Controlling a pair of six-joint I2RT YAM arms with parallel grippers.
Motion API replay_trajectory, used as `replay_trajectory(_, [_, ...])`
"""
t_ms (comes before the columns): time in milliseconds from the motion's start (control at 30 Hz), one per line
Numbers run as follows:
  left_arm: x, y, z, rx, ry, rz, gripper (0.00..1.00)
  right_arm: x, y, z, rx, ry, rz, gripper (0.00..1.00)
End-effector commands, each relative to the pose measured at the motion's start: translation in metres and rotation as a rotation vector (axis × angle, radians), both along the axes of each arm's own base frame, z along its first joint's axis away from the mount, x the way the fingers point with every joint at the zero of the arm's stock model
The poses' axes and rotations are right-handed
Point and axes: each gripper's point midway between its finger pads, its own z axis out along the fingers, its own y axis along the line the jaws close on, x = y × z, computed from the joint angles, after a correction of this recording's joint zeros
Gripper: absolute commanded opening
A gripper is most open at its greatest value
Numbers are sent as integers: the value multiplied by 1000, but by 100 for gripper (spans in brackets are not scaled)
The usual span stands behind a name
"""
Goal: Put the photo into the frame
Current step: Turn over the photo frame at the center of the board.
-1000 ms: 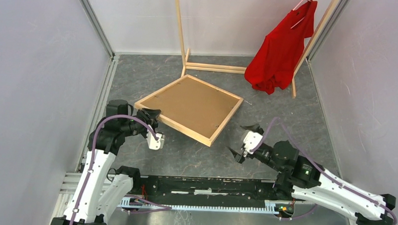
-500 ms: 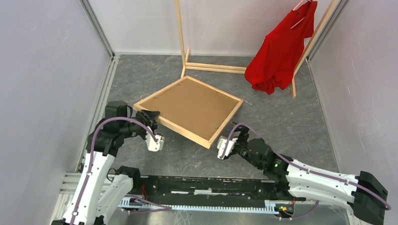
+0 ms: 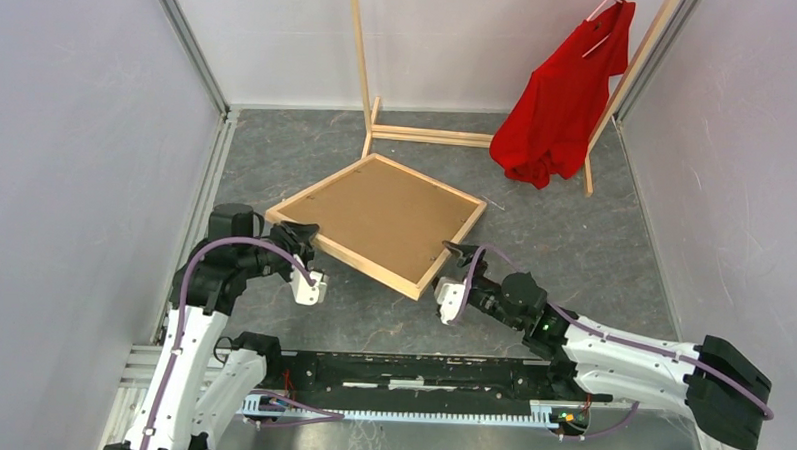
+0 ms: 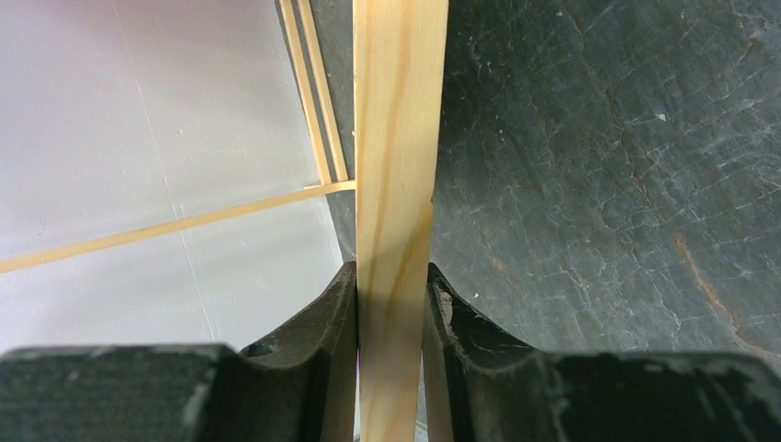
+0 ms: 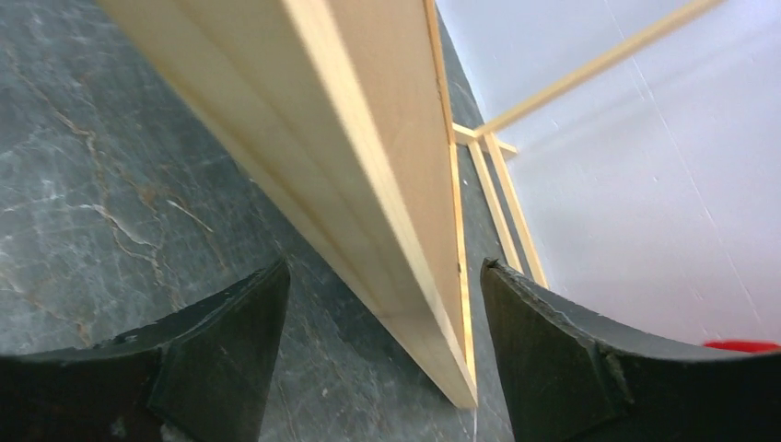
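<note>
Matched pair: the left arm (image 3: 182,350) and right arm (image 3: 625,353) wear white shells between black joint housings, a lilac cable (image 3: 236,241) looping along each; the left gripper (image 4: 390,269) and right gripper (image 5: 383,265) end in matt black, curved, scuffed fingers (image 5: 543,341), a white block (image 3: 310,285) beside each

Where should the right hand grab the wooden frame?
I'd grab the thin right-side rail of the frame, close to its near corner, coming in from outside. The rail is narrow enough to sit between the right hand's open fingers, and the left hand pinches the left corner, balancing it.
</note>
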Motion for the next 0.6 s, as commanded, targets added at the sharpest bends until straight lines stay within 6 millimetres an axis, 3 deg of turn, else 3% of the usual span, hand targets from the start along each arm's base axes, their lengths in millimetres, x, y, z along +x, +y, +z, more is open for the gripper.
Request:
replay_trajectory(0, [7, 0, 36, -44, -65, 28, 8, -3, 22, 37, 97, -60, 93, 79])
replay_trajectory(67, [7, 0, 38, -46, -66, 32, 8, -1, 23, 41, 113, -70, 89, 73])
replay_trajectory(267, [6, 0, 43, -50, -79, 28, 8, 0, 25, 61, 179, -65, 86, 38])
replay_trajectory(367, [4, -2, 45, -57, -85, 21, 12, 1, 27, 73, 196, -53, 82, 27])
replay_trajectory(400, [4, -2, 46, -63, -84, 24, 23, 1, 26, 79, 214, -45, 76, 22])
replay_trajectory(500, [3, -3, 56, -107, -92, 41, 86, 2, 24, 102, 289, 2, 55, 18])
replay_trajectory(533, [4, -4, 63, -143, -86, 60, 98, 2, 23, 110, 312, 18, 49, 18])
replay_trajectory(567, [5, -5, 73, -197, -81, 83, 100, 1, 22, 121, 340, 35, 46, 18])
